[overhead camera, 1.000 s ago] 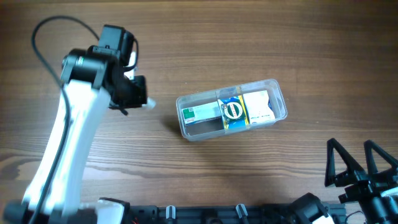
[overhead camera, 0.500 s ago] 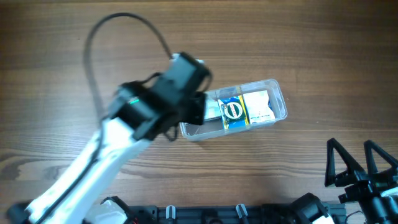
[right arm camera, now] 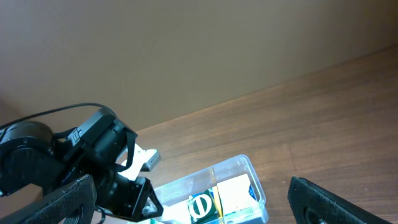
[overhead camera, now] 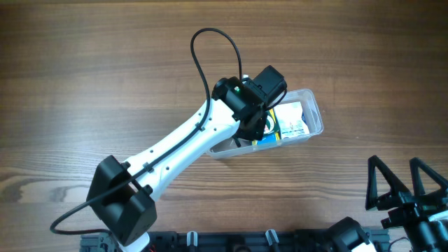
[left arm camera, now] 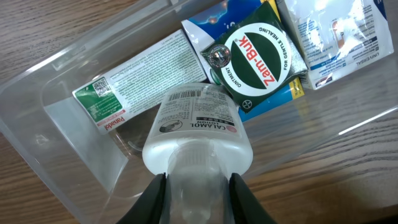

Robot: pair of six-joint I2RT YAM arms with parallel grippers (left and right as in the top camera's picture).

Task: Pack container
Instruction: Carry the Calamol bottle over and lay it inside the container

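The clear plastic container (overhead camera: 313,105) lies right of the table's middle; it also shows in the left wrist view (left arm camera: 74,81) and the right wrist view (right arm camera: 245,167). It holds a white and green box (left arm camera: 137,71), a green Zam-Buk tin (left arm camera: 256,57) on a blue box, and a white box (overhead camera: 290,119). My left gripper (left arm camera: 198,186) is shut on a white calamine lotion bottle (left arm camera: 196,121) and holds it over the container's left half. My right gripper (overhead camera: 404,189) is open and empty at the table's front right.
The left arm (overhead camera: 182,150) stretches from the front left across the wood table (overhead camera: 105,70) to the container, with a black cable (overhead camera: 210,49) looping above it.
My left arm has swung right from the table's left side to over the container, carrying the bottle. The right arm has not moved.
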